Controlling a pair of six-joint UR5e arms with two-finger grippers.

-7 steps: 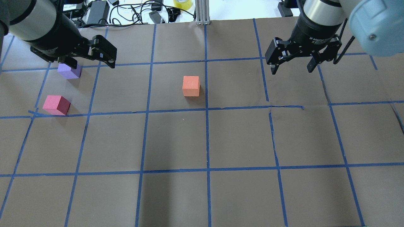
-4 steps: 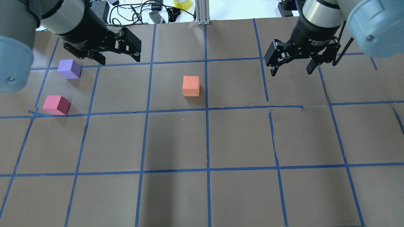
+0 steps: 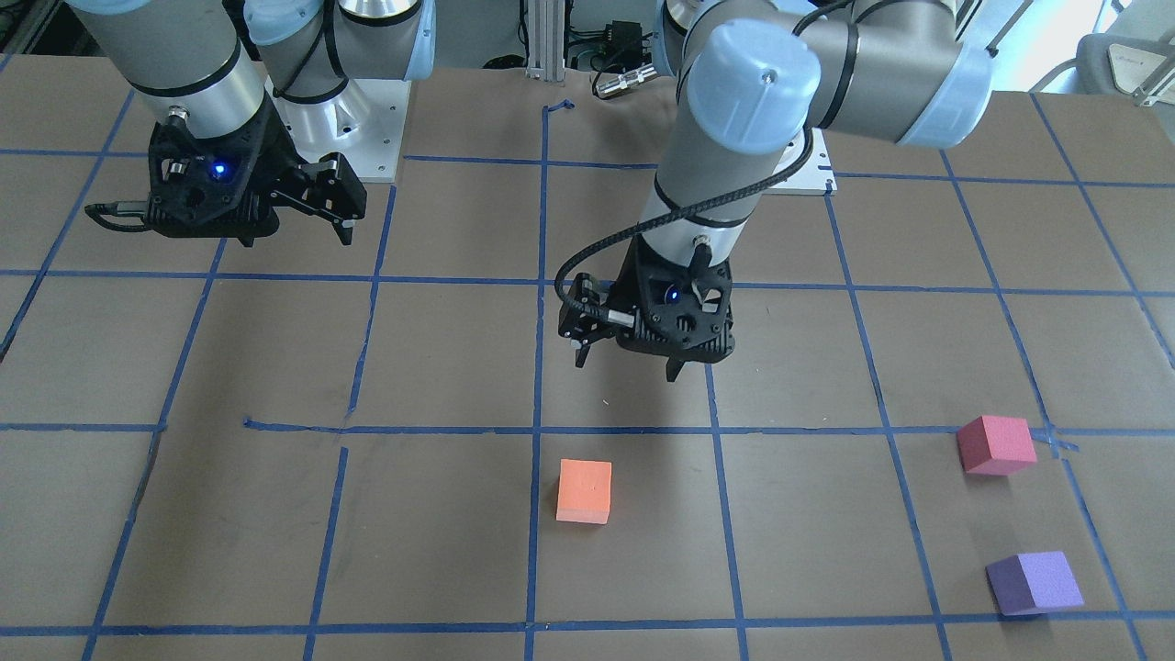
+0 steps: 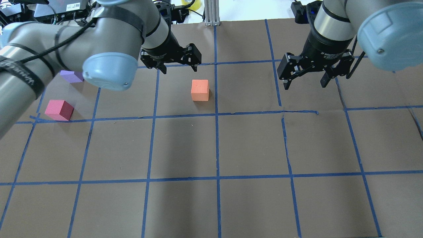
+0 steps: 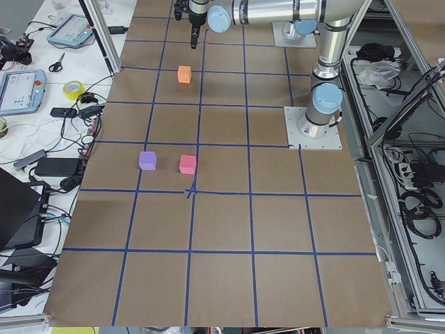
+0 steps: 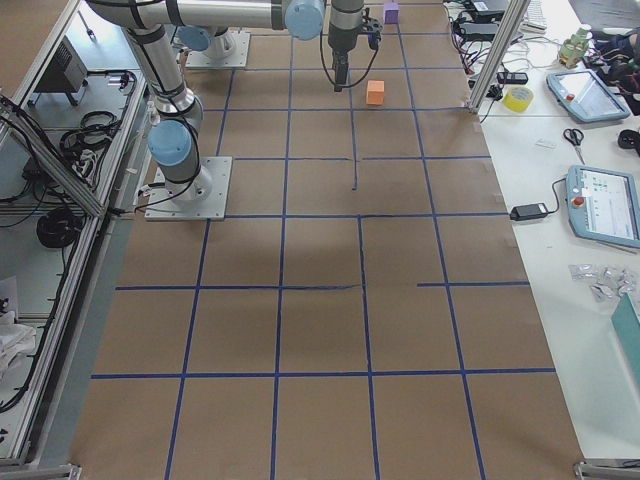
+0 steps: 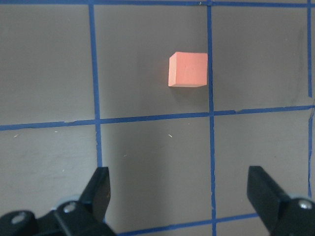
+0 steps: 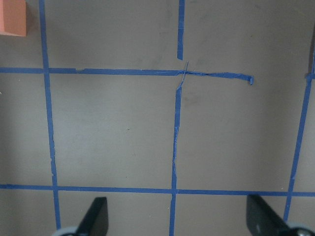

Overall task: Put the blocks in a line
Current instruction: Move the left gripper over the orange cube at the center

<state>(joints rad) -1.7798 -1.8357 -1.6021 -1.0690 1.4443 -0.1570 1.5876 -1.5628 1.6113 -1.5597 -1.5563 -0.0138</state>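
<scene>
The orange block (image 4: 200,90) lies near the table's middle, also in the front view (image 3: 585,491) and left wrist view (image 7: 188,69). The pinkish-red block (image 4: 59,110) and the purple block (image 4: 71,76), partly hidden by my left arm, lie at the left; both show in the front view, pinkish-red (image 3: 996,444) and purple (image 3: 1033,582). My left gripper (image 4: 178,67) is open and empty above the table, apart from the orange block, which is not between its fingers (image 7: 98,189). My right gripper (image 4: 304,84) is open and empty, off to the right.
The table is brown paper with a blue tape grid (image 4: 216,114). Cables and a tape roll (image 4: 191,4) lie beyond the table's top edge in the overhead view. A metal post (image 4: 211,13) stands at that edge. The orange block's corner shows in the right wrist view (image 8: 12,17).
My left gripper has swung from over the purple block rightwards to beside the orange block, still open. My right gripper has shifted slightly. The blocks have not moved.
</scene>
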